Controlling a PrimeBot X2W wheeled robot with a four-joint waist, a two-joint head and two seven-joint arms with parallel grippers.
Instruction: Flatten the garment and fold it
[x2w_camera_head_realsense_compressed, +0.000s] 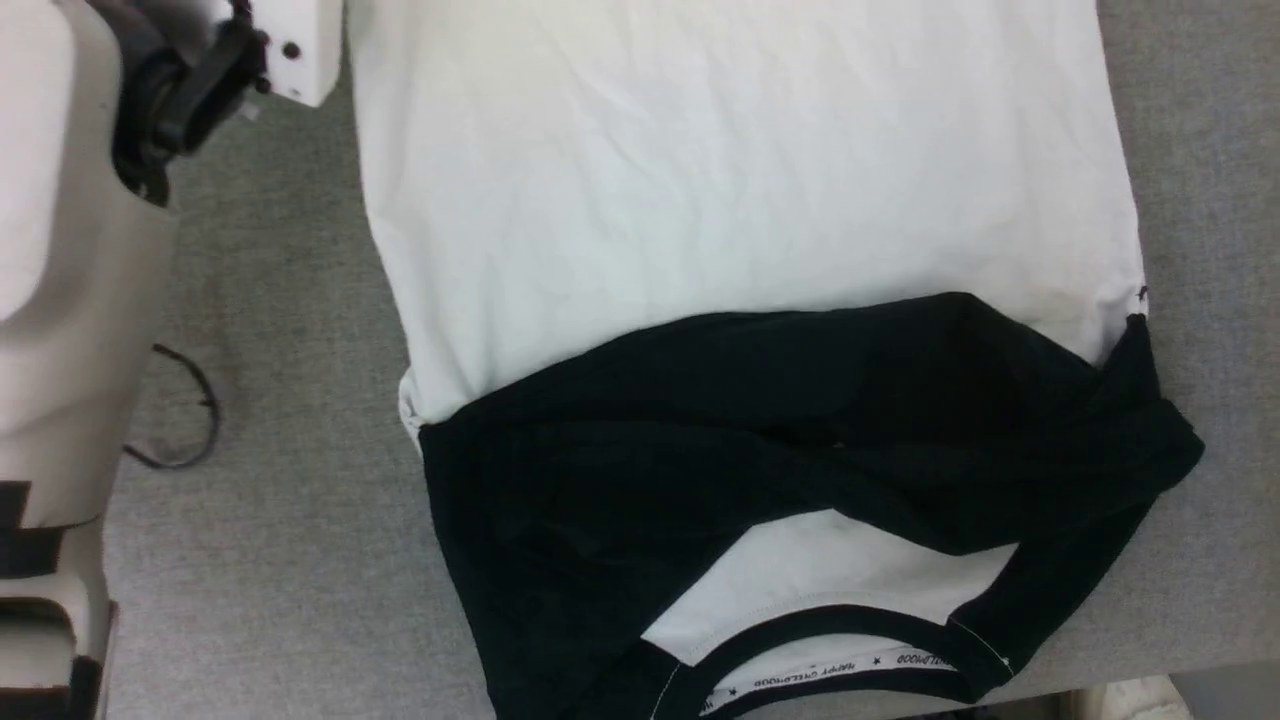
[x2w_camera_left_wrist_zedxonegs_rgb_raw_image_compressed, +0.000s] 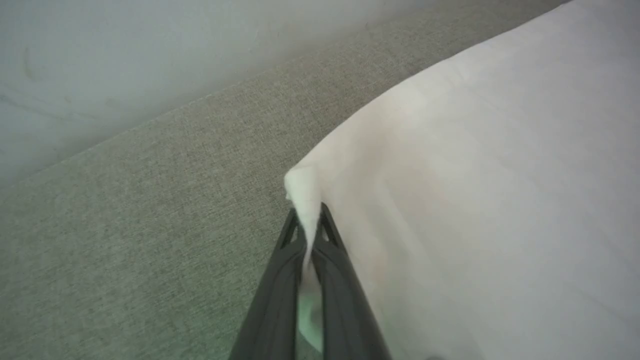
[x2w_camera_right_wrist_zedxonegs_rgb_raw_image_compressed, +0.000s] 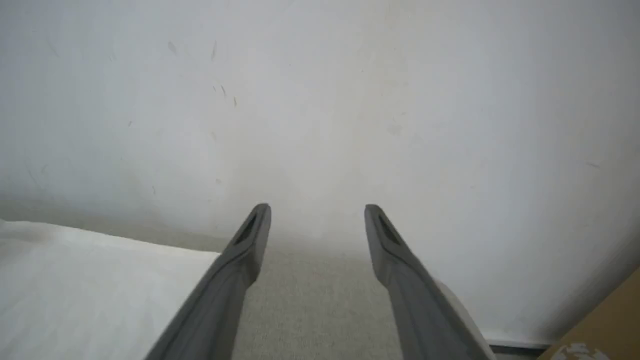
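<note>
1. The left gripper (x2w_camera_left_wrist_zedxonegs_rgb_raw_image_compressed: 309, 215) rises closest to the lens in its wrist view. Its two dark fingers are pressed together on a white corner of the garment (x2w_camera_left_wrist_zedxonegs_rgb_raw_image_compressed: 475, 200), which bunches up between the tips.
2. The garment lies spread on the grey table (x2w_camera_head_realsense_compressed: 280, 560), with its white body toward the top of the head view. The black sleeves (x2w_camera_head_realsense_compressed: 800, 430) lie rumpled across its lower part, and the printed neck tape (x2w_camera_head_realsense_compressed: 840, 668) sits at the bottom edge.
3. The right gripper (x2w_camera_right_wrist_zedxonegs_rgb_raw_image_compressed: 317, 215) hangs with its fingers wide apart, holding nothing. It is above the table just beside the garment's white edge and faces a pale wall (x2w_camera_right_wrist_zedxonegs_rgb_raw_image_compressed: 320, 100).
4. A pale forearm (x2w_camera_head_realsense_compressed: 70, 300) runs down the head view's left side, and a thin black cord loop (x2w_camera_head_realsense_compressed: 190, 420) lies on the table beside it.
</note>
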